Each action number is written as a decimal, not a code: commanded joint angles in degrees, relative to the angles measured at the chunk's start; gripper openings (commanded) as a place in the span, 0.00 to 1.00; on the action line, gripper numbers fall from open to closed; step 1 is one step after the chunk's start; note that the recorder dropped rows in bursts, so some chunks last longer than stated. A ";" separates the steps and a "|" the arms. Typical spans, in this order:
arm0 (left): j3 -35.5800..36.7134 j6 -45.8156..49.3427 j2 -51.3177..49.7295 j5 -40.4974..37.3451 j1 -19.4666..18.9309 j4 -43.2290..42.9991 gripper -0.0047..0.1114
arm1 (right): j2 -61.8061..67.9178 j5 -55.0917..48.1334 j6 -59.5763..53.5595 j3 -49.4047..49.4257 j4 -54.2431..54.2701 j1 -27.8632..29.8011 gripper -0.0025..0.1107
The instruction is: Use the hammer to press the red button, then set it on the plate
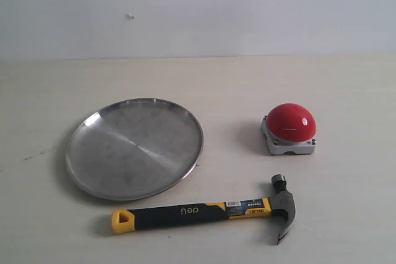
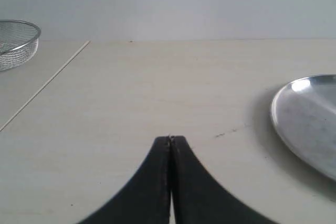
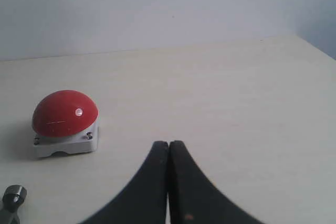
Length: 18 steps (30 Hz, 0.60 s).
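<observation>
The left claw [image 2: 170, 139] hangs low over the pale desk [image 1: 346, 85]. Its two black fingers are pressed together tip to tip and there is nothing between them. In its own camera the plate [image 2: 310, 119] is near it, at one side, and a wire basket [image 2: 16, 43] stands well apart from the plate, at the other side of the claw.

The plate [image 1: 134, 148] is round, silver and dull, and it lies flat on the desk with nothing on it.

Just in front of the plate, on the side nearer to me, the hammer [image 1: 204, 211] lies flat on the desk and does not touch the rim. Its yellow handle end is in front of the plate's middle, the black grip runs to the right, and the dark steel head is past the plate's right edge.

To the right of the plate, with a strip of bare desk between them, the red button [image 1: 291, 122] sits upright on its grey square base. The hammer head is just in front of it, not touching.

The right claw [image 3: 168, 143] is farther from the plate than the button is. It is also closed on nothing, fingers together, near the button but apart from it.
</observation>
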<state>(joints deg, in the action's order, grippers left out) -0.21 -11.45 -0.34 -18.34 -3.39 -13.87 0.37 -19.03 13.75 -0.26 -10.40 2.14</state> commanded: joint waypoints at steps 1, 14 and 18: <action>0.21 -0.08 0.34 0.48 -0.11 -0.10 0.04 | -0.37 0.28 -0.13 0.26 -0.53 0.36 0.02; 0.21 2.47 0.34 6.87 -0.11 -8.73 0.04 | -0.37 0.28 -0.13 0.26 -0.53 0.36 0.02; 0.21 2.47 0.34 17.88 -0.11 -9.21 0.04 | -0.37 0.28 -0.13 0.26 -0.53 0.36 0.02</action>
<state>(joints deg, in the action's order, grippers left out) -0.21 -9.31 -0.34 -8.62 -3.39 -21.90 0.37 -19.12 13.75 -0.26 -10.40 2.14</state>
